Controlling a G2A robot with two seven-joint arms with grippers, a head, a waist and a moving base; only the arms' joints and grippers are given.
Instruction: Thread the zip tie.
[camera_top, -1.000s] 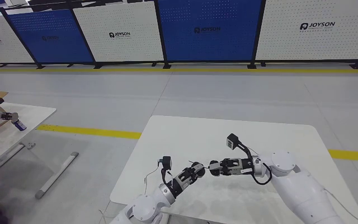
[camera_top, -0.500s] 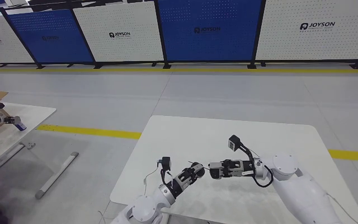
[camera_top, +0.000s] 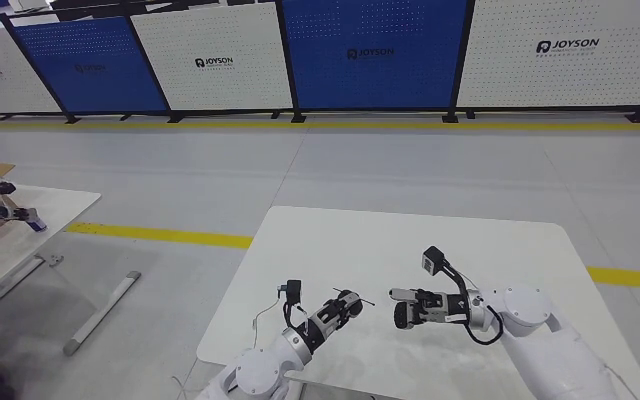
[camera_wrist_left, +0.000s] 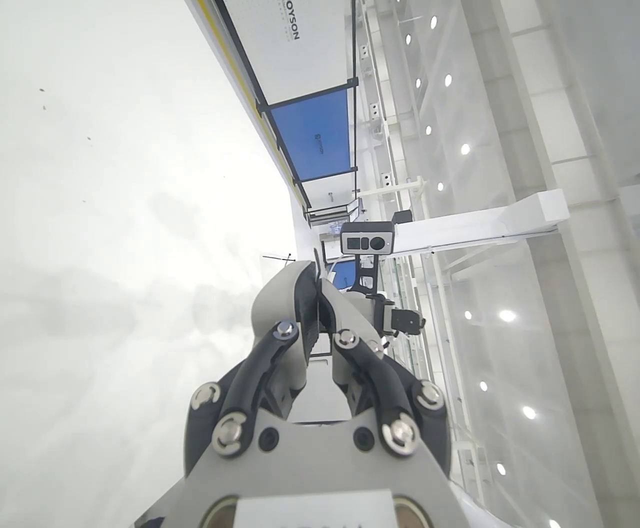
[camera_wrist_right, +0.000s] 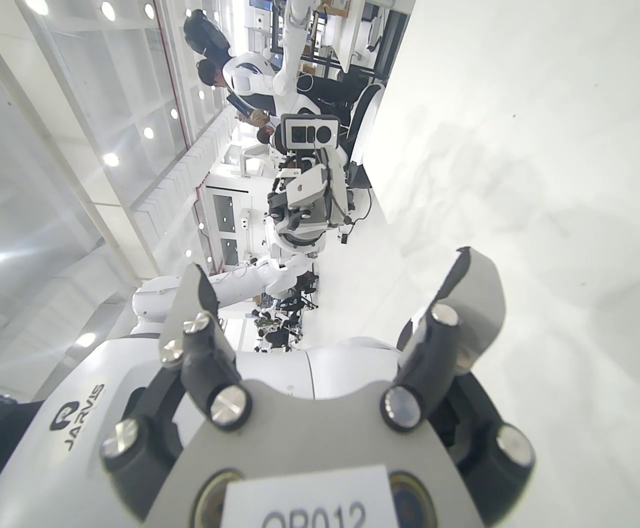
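Note:
A thin black zip tie (camera_top: 363, 298) sticks out of my left gripper (camera_top: 350, 302), which hangs low over the front of the white table (camera_top: 400, 240). In the left wrist view the fingers (camera_wrist_left: 300, 295) are pressed together, and the zip tie's tip (camera_wrist_left: 278, 257) shows as a fine dark line just beyond them. My right gripper (camera_top: 400, 306) faces it from the right with a small gap between the two. Its fingers (camera_wrist_right: 470, 280) stand wide apart around nothing. The left gripper (camera_wrist_right: 305, 200) shows farther off in the right wrist view.
Both arms work near the table's front edge (camera_top: 215, 345), while the bare tabletop stretches behind and to the right of them. A second table (camera_top: 40, 215) with a small item on it stands far off at the left.
My right gripper has drawn back to the right, away from the left gripper, opening a gap between them. The left gripper has stayed about where it was with the zip tie.

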